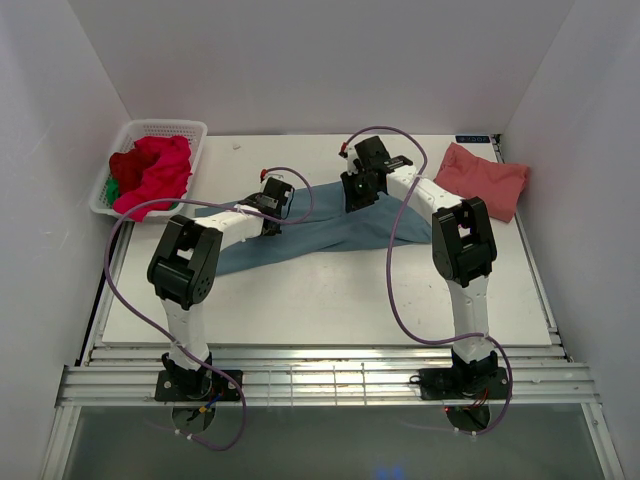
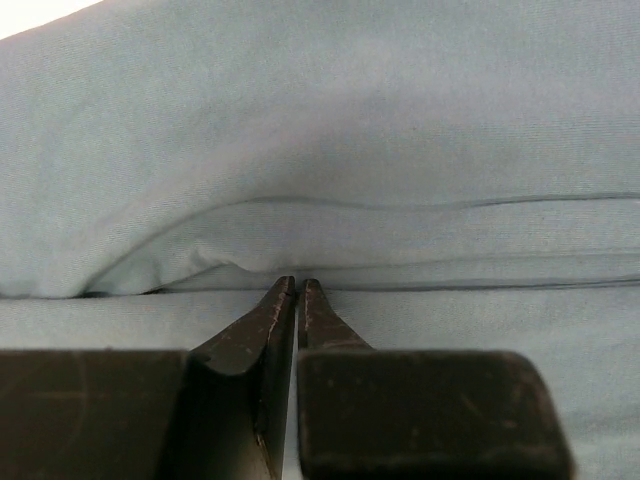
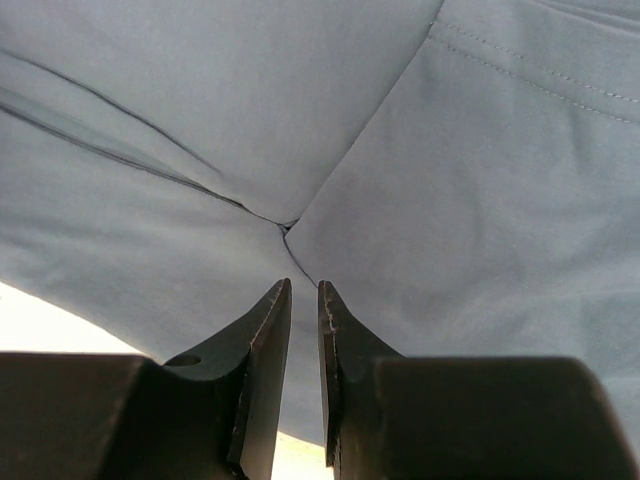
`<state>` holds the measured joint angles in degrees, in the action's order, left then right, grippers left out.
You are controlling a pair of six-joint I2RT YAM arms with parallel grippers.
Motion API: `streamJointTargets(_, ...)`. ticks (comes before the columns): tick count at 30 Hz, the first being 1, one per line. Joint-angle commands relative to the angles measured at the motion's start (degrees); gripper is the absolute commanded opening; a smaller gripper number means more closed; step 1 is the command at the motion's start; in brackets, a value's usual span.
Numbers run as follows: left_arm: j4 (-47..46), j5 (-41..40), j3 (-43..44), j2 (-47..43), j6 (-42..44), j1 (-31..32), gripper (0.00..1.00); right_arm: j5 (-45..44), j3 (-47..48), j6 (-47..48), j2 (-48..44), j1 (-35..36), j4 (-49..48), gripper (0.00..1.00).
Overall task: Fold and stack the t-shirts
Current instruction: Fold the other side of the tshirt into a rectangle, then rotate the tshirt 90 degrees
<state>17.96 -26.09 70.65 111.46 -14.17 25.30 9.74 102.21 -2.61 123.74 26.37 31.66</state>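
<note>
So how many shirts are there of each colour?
blue shirt: 1
pink shirt: 1
red shirt, in the basket: 1
green shirt, just a bit showing in the basket: 1
Total: 4, though the bunched pile in the basket could hide more.

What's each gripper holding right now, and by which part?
The left gripper pinches the teal t-shirt on a folded edge; the right gripper holds nothing.
</note>
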Motion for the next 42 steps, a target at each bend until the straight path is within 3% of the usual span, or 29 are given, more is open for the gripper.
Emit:
streamJointTargets(1, 3.2, -0.1, -1.2, -1.2, -0.7, -0.6, 0.15, -1.5, -0.6, 0.3, -3.4, -0.1, 0.2, 0.23)
streamJointTargets(23, 6.6, -4.7, 5.1, -8.5, 0.0, -1.2, 0.11, -7.0, -6.6, -0.3, -3.6, -0.1, 0.6, 0.23)
streamJointTargets(37, 6.4, -7.0, 5.2, -5.8, 0.9, -4.5, 0.11, -7.3, -7.0, -0.5, -5.2, -0.1, 1.4, 0.24)
streamJointTargets(40, 8.2, -11.2, 4.4, -7.0, -0.2, -5.0, 0.24, -6.6, -6.6, -0.3, -6.1, 0.0, 1.4, 0.24)
streamJointTargets(42, 10.1, -12.7, 4.1, -8.4, -2.6, -5.7, 0.39, -6.5, -6.2, -0.2, -6.2, 0.2, 1.4, 0.25)
